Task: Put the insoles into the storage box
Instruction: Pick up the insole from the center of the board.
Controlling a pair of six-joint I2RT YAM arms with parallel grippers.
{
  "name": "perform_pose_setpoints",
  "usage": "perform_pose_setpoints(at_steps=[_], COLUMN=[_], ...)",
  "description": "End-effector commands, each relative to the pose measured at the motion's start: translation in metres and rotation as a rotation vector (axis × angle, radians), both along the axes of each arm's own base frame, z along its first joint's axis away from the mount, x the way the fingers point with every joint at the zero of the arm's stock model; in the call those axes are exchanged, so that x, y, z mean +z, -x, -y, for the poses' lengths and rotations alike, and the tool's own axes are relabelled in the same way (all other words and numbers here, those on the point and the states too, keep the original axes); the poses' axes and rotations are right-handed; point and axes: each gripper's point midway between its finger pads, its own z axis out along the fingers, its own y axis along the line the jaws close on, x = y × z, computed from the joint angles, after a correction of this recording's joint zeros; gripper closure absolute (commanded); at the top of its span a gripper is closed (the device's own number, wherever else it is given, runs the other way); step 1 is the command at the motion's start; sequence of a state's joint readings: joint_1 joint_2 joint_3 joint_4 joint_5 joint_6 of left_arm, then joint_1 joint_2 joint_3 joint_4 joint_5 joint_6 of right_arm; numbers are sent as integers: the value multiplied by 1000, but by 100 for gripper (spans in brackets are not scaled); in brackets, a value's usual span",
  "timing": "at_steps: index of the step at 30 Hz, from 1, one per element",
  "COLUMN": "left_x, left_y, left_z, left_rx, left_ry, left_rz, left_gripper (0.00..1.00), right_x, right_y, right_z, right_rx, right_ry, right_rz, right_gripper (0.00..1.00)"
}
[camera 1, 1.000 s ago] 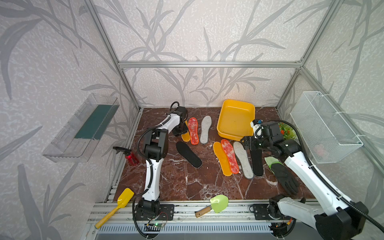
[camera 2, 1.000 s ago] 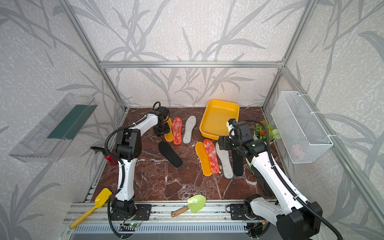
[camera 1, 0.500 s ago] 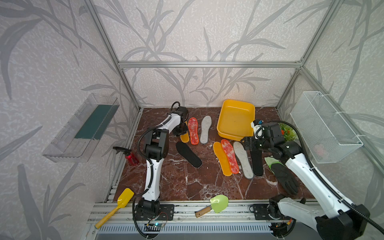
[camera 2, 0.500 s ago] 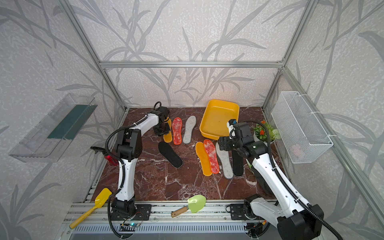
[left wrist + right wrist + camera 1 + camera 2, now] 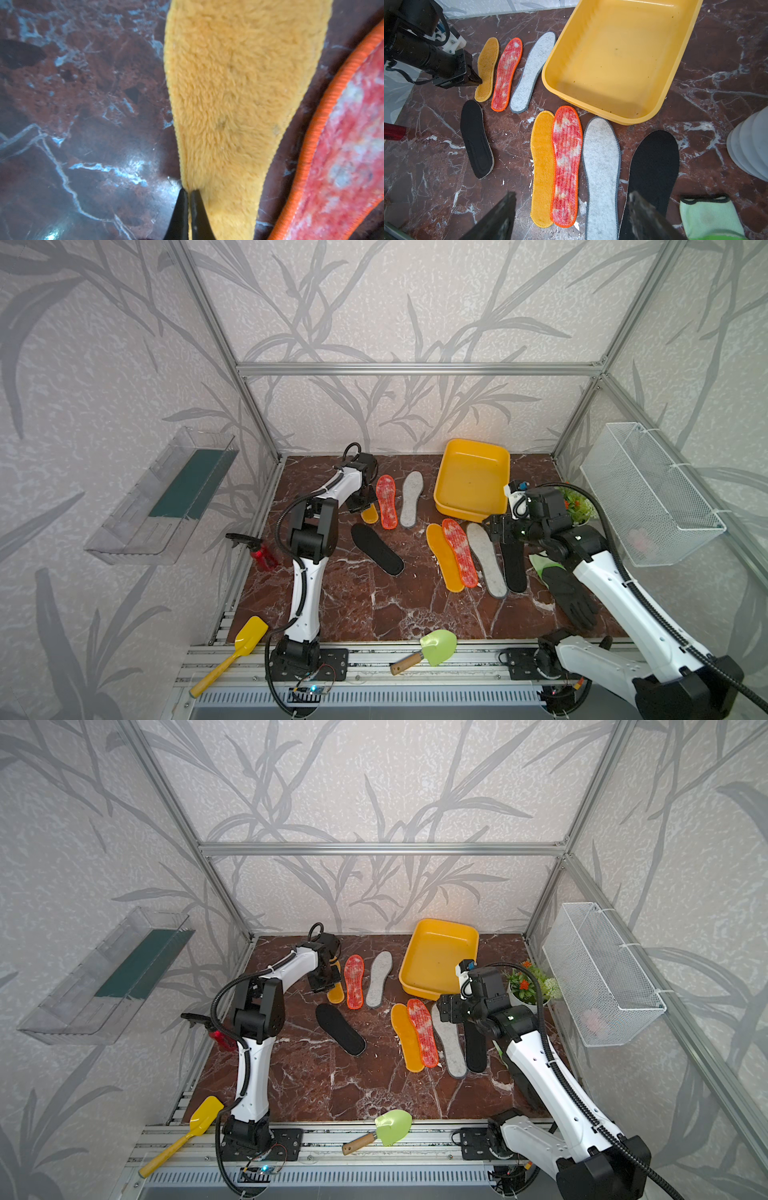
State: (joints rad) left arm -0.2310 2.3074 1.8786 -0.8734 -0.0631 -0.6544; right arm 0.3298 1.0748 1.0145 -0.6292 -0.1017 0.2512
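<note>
Green trowel (image 5: 438, 646); yellow scoop (image 5: 250, 635); red spray bottle (image 5: 262, 553); black glove (image 5: 570, 598); wire basket (image 5: 648, 493)

**Passages and blockers near the box**

Clear drop from above into storage box (image 5: 471, 479). Near rim hemmed by right gripper (image 5: 496, 531) and row of four insoles (image 5: 457, 556). Bare tabletop (image 5: 374, 614) toward front. Left gripper (image 5: 480, 81) low beside far yellow-orange insole (image 5: 488, 62), jaws together at its edge. Potted plant (image 5: 575, 504), black glove (image 5: 571, 601) crowding right side.
</note>
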Motion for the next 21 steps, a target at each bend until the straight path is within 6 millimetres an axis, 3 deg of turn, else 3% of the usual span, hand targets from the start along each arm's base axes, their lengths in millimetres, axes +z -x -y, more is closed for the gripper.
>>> perform_pose_setpoints(at_steps=[1,6,13,21], left_x=[-26,-2,69,137], left_y=[15,4,-16,-10], left_z=[-6,-5,-4,-6], left_rx=[-5,-20,-62,-83], left_ry=[-28,-19,-10,-10], left_rz=[-75,-12,168,334], left_gripper=[100,100,100,100], right_x=[8,10,18,31], right_y=[-3,-2,5,12], right_z=[-8,-15,-27,-52], right_rx=[13,27,77,161], right_ry=[-31,-71,-138,-252], right_rz=[-5,-27,-35,-74], right_gripper=[16,16,16,14])
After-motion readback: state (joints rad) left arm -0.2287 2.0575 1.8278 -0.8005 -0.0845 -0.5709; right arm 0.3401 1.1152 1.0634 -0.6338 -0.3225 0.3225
